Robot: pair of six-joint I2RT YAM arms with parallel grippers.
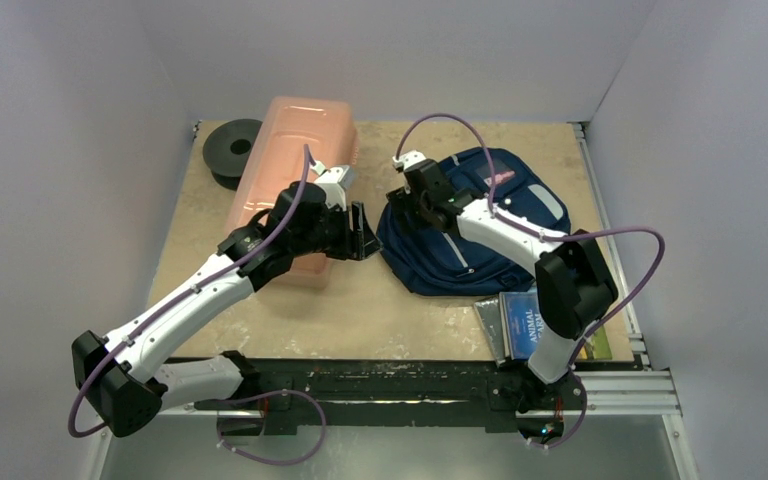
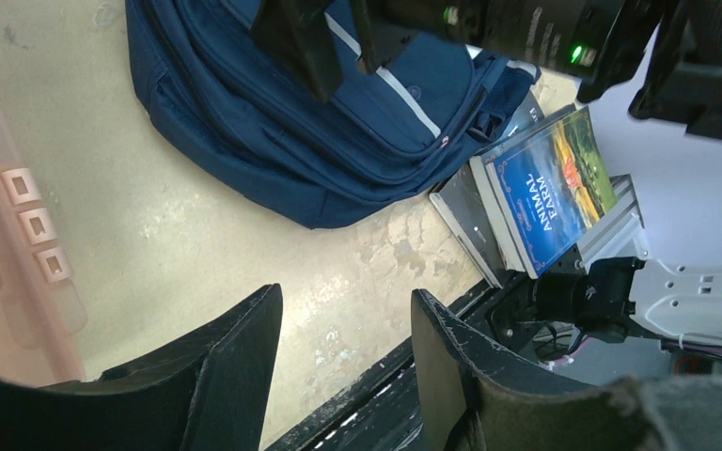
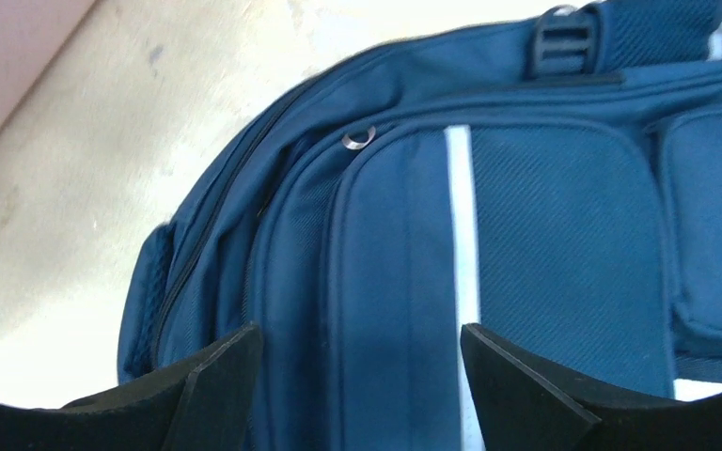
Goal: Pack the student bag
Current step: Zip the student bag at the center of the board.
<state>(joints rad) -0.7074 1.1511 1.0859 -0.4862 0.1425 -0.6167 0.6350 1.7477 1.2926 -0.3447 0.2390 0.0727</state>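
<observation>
From above, the backpack (image 1: 430, 260) lies flat on the right half of the pale, scuffed tabletop (image 1: 360, 310), with a long pink box (image 1: 295, 150) to its left and a black spool (image 1: 232, 150) by the box's far end. Plain grey walls close in the board on three sides. The left arm reaches forward from its base and bends across the pink box, its claw (image 1: 365, 238) pointing toward the backpack's left edge. The right arm folds at the elbow over a stack of books (image 1: 522, 322) at the near right edge, with its claw (image 1: 407, 208) over the backpack's left part. The left wrist view shows what the overhead view does not: the left claw (image 2: 343, 366) stands open with only bare tabletop (image 2: 197, 254) between its fingers, clear of the backpack (image 2: 282, 141). The top book's cover (image 2: 550, 188) reads "Animal Farm", and the pink box (image 2: 0, 263) shows at the left edge. The right wrist view looks straight down on the backpack (image 3: 545, 244), its grey stripe, a metal zip ring (image 3: 359, 139) and a dark buckle (image 3: 559, 42). The right claw (image 3: 357, 395) is spread wide above the fabric and grips nothing; whether its tips touch the cloth cannot be told.
</observation>
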